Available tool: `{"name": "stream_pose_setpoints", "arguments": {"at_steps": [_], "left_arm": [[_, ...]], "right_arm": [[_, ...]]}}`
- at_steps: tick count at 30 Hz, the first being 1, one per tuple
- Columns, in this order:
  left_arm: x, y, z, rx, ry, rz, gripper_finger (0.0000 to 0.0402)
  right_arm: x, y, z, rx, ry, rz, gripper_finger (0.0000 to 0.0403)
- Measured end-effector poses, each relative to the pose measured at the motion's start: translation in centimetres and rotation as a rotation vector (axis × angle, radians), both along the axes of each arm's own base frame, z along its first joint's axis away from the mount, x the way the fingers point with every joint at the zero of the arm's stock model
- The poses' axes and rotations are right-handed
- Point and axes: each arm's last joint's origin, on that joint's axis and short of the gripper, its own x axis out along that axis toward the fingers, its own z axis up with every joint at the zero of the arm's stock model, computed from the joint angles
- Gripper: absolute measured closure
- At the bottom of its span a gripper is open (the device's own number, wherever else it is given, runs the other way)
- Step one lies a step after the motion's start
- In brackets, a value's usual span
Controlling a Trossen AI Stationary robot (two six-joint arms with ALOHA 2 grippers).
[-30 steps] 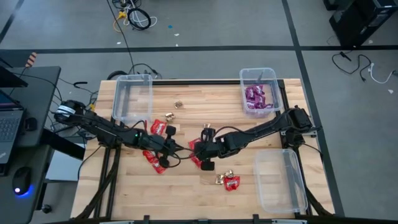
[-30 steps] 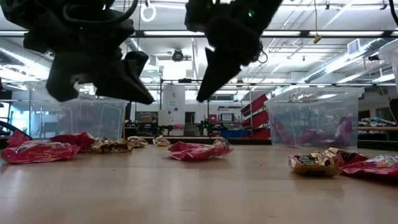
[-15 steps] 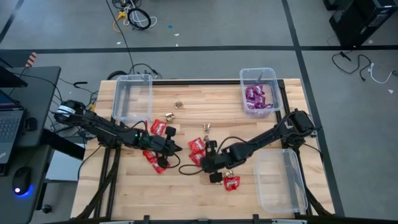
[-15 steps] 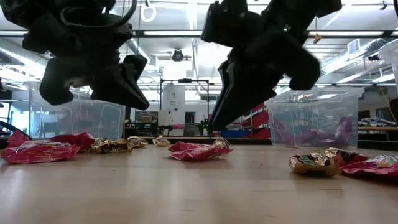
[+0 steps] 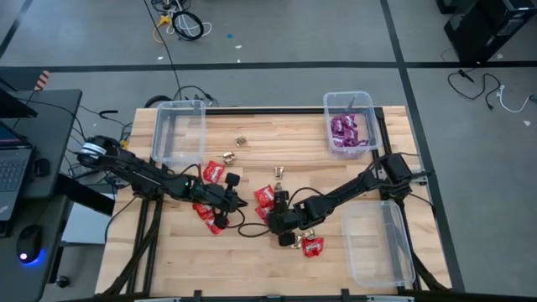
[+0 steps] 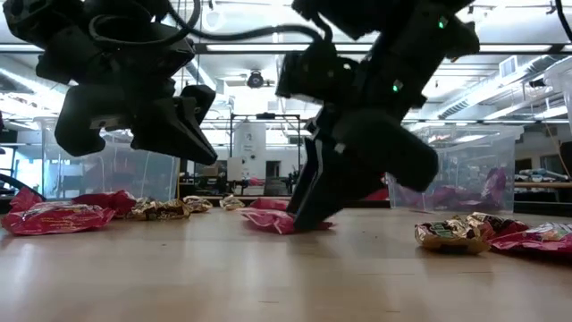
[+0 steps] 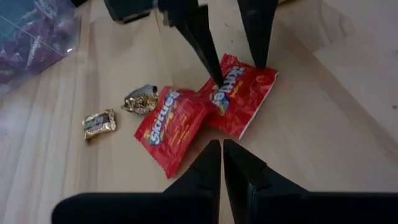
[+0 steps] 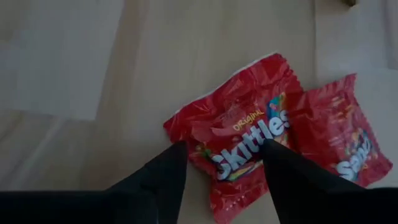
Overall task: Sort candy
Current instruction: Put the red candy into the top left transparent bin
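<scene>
Candy lies scattered over the middle of the pale wooden desk [image 5: 252, 252], and the piece that matters now is a flat red foil packet [image 8: 239, 146] lying directly under the right tool [image 8: 224, 163], whose two dark fingers stand wide, one on each side of it and down at desk level. In the right wrist view the packet's long axis runs across the gap between those fingers, so a closing pinch would seem to take it end to end. A second flat red packet [image 8: 339, 140] touches its far edge and looks likely to be dragged along. The right tool is plainly the nearer one; the left tool [image 5: 228, 208], its fingers pressed together and holding nothing, hangs just beside the pair, above the desk. In the high view I count about six red packets, six small gold pieces, several purple packets in one of three clear plastic bins [image 5: 369, 117].
</scene>
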Motion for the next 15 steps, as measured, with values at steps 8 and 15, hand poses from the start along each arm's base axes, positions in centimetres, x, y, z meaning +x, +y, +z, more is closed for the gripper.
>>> {"name": "stream_pose_setpoints", "arguments": {"at_steps": [8,15], "left_arm": [[0.04,-0.01,0.06,-0.001,-0.007,0.001,0.0379],[0.08,0.02,0.12,0.004,-0.016,0.012,0.0379]], "right_arm": [[0.15,-0.17,-0.4,0.013,0.003,-0.027,0.0212],[0.17,-0.35,-0.39,0.027,0.004,-0.048,0.0271]]}}
